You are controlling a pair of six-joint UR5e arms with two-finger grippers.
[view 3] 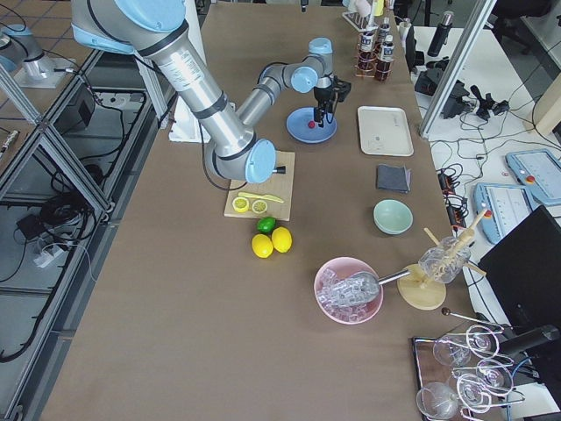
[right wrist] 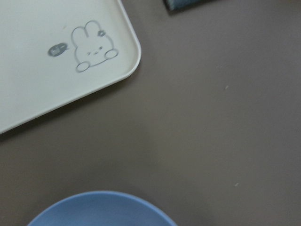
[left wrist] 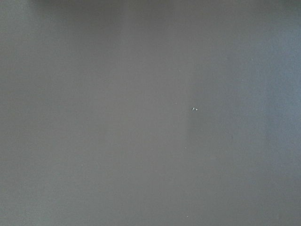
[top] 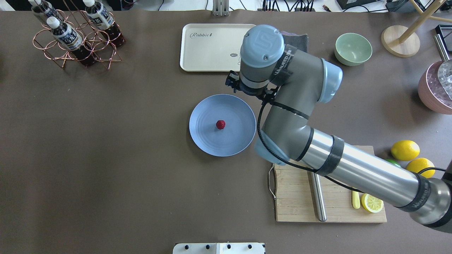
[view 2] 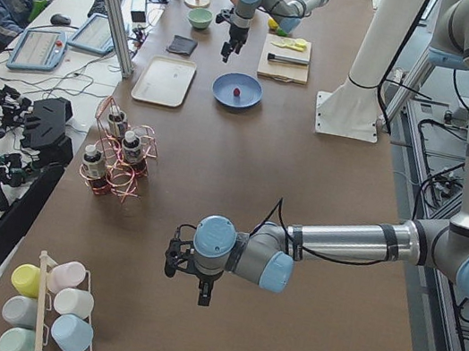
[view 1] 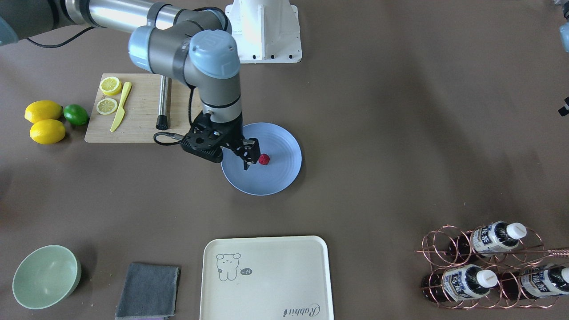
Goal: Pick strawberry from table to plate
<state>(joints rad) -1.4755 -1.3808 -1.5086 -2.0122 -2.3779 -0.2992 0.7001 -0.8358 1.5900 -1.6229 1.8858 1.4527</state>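
The small dark-red strawberry lies near the middle of the light-blue plate, on the grey-brown table. My right gripper hangs high by the plate's edge, well away from the berry. Its fingers are spread and hold nothing. The right wrist view shows the plate's rim and the tray corner. My left gripper shows only in the exterior left view, low over bare table far from the plate; it is open.
A wooden cutting board with lemon slices, a yellow knife and a steel bar lies beside the plate. Whole lemons and a lime sit past it. A cream tray, green bowl, grey cloth and bottle rack line the far edge.
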